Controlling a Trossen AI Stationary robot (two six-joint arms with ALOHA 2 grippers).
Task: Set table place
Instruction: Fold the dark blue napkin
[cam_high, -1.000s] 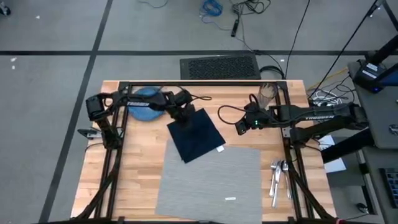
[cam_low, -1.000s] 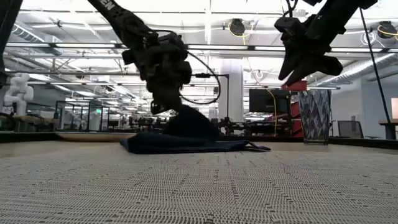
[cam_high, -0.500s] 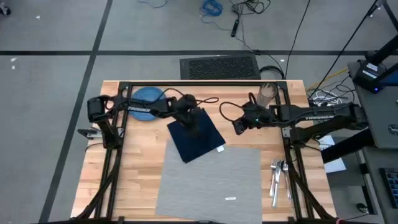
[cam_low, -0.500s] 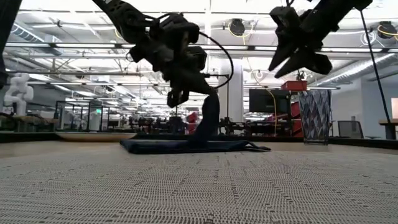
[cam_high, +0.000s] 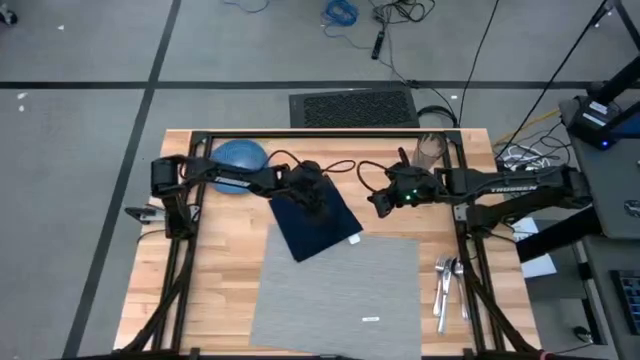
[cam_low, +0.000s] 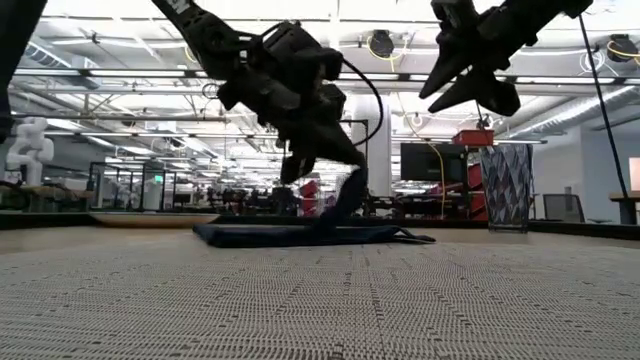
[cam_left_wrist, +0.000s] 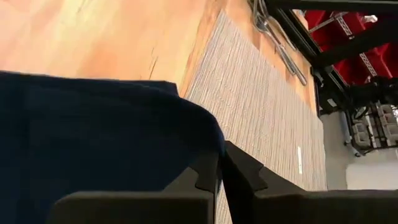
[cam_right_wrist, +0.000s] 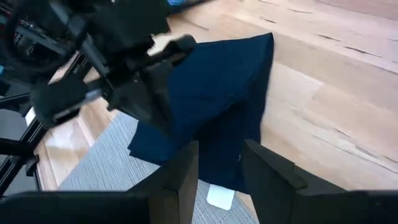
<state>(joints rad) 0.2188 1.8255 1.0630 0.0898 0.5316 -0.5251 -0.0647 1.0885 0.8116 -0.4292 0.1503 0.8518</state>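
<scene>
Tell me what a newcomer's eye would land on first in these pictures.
First, the left gripper over the middle of the table, shut on a fold of the dark navy napkin and lifting it while the rest lies flat. Next, the right gripper, open, hovering just to the napkin's right. Then the wide grey placemat in front, its far corner under the napkin.

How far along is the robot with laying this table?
Early on. Done: the grey placemat lies flat on the table. In hand: the left gripper is shut on a corner of the navy napkin, lifting it; the right gripper hovers open beside it. Left: the blue dish, the glass and the cutlery all sit off the mat.
</scene>
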